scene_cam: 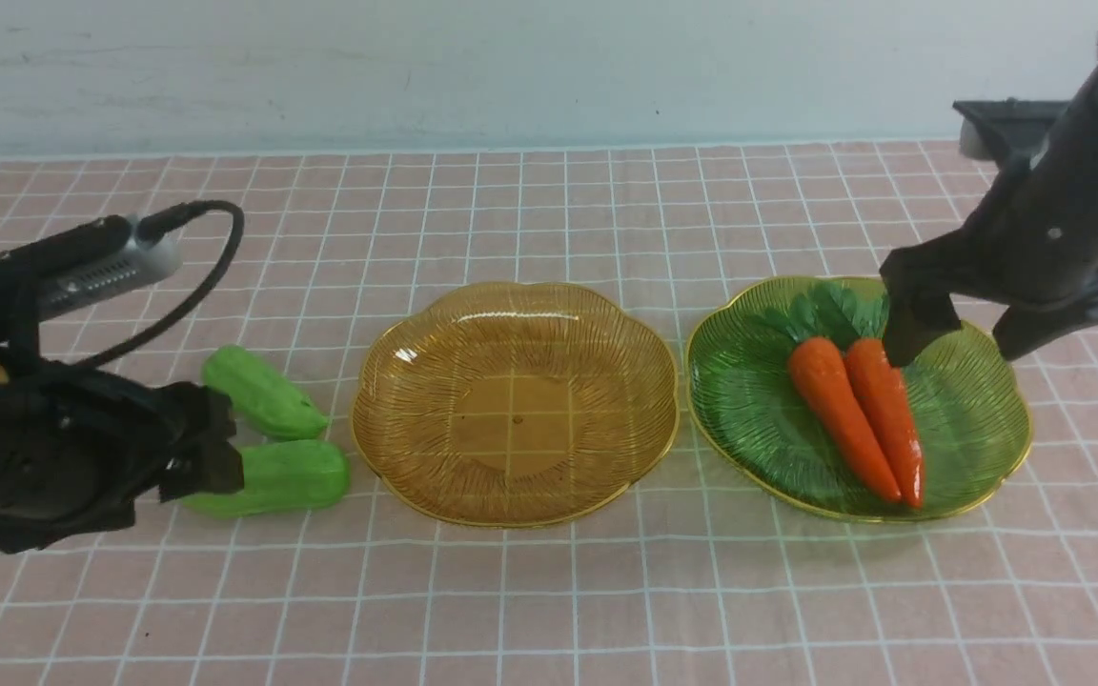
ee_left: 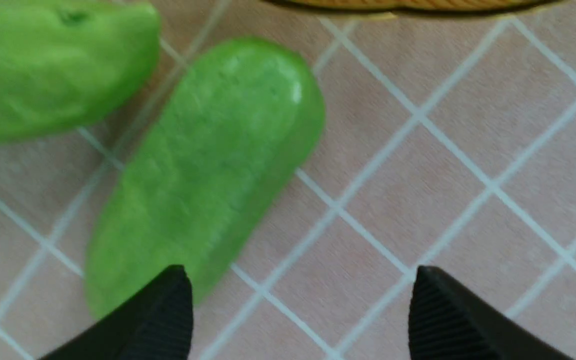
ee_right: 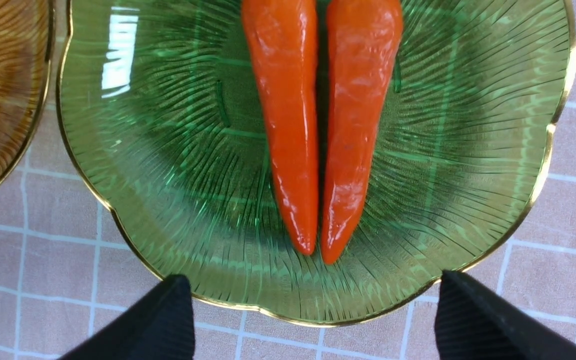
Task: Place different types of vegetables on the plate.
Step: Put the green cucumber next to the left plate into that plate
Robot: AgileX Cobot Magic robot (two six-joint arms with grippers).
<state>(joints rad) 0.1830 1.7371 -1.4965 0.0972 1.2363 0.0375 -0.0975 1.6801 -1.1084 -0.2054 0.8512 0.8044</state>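
Pink gridded cloth [scene_cam: 549, 591]; ribbed amber plate [scene_cam: 435, 448]; glossy tapered carrots [scene_cam: 840, 414]

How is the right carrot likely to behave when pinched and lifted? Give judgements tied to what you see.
The right carrot looks glossy, with bright highlights, so it may slip in a pinch. It tapers toward the tip, so a grip there could slide off. It lies against the other carrot, which would probably get nudged.
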